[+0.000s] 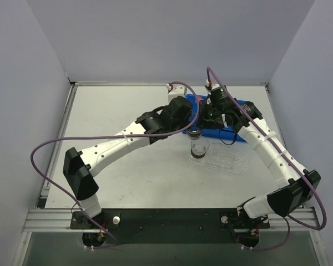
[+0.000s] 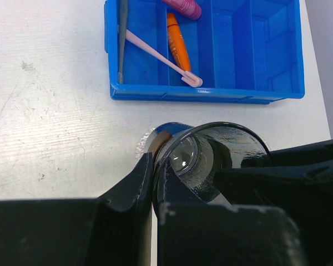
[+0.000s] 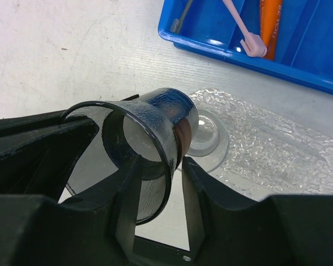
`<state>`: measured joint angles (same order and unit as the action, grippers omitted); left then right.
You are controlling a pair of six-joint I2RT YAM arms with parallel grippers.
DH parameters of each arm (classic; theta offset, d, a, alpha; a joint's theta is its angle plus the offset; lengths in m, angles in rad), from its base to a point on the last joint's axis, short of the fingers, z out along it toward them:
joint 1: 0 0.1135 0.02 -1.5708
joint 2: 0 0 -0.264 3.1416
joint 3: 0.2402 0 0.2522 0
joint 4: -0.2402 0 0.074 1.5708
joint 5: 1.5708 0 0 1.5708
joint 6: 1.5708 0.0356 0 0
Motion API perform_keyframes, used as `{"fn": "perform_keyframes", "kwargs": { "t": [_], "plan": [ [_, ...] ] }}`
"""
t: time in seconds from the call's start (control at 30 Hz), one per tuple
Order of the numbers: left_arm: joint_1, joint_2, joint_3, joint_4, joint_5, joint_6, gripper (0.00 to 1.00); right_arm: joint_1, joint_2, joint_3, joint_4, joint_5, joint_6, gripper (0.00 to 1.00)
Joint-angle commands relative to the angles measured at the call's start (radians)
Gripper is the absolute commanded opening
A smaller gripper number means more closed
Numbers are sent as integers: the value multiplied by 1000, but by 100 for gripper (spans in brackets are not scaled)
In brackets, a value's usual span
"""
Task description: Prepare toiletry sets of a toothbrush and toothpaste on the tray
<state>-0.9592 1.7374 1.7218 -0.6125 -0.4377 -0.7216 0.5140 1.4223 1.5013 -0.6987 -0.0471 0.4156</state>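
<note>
A clear plastic cup (image 1: 200, 145) hangs between both grippers above the near left end of the clear bumpy tray (image 1: 230, 162). My left gripper (image 2: 154, 166) is shut on the cup's rim (image 2: 227, 125). My right gripper (image 3: 161, 162) straddles the cup's wall (image 3: 155, 116), one finger inside, with a gap showing beside the other. The pale lilac toothbrush (image 2: 161, 58) and the orange toothpaste tube (image 2: 177, 47) lie in the blue bin (image 2: 255, 50). The magenta tube (image 2: 183, 6) lies at the bin's far edge. The tray (image 3: 277, 149) holds no brush or tube.
A second clear cup (image 3: 208, 133) stands on the tray's left end under the held one. A thin grey brush (image 2: 122, 39) lies in the bin's left compartment. The bin (image 1: 233, 133) sits just behind the tray. Purple cables loop over both arms.
</note>
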Motion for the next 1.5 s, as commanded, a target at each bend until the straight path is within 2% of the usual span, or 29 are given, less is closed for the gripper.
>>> {"fn": "perform_keyframes", "kwargs": {
  "t": [0.0,0.1,0.17,0.2,0.47,0.57,0.6,0.67,0.73,0.87,0.97,1.17,1.27,1.47],
  "plan": [
    [5,-68,12,134,-9,-21,0,12,21,23,8,44,-4,27],
    [5,-70,7,161,5,-6,0,14,35,28,1,44,-5,15],
    [5,-72,1,175,16,4,0,14,43,31,-7,44,-5,2],
    [5,-72,-1,187,30,14,0,12,43,33,-10,70,-5,0],
    [5,-84,-31,260,99,59,0,9,23,66,-7,84,-11,0],
    [4,-101,-63,309,119,74,14,4,3,74,10,78,-1,0],
    [4,-107,-74,341,125,77,23,3,-5,73,18,79,-3,0],
    [2,-127,-96,375,140,88,30,0,-31,56,47,88,-5,0],
    [2,-147,-131,416,146,94,42,-9,-65,40,76,95,0,0],
    [2,-190,-201,499,172,117,59,-40,-123,11,100,105,3,0],
    [0,-225,-264,630,206,148,67,-83,-158,-4,103,96,5,0],
    [4,-291,-372,741,249,221,75,-206,-230,-35,102,13,-3,0],
    [30,-315,-399,722,264,252,82,-281,-279,-52,82,-31,-53,0],
    [184,-349,-468,674,327,171,84,-506,-399,-136,-51,-149,-104,0]
  ]
}}
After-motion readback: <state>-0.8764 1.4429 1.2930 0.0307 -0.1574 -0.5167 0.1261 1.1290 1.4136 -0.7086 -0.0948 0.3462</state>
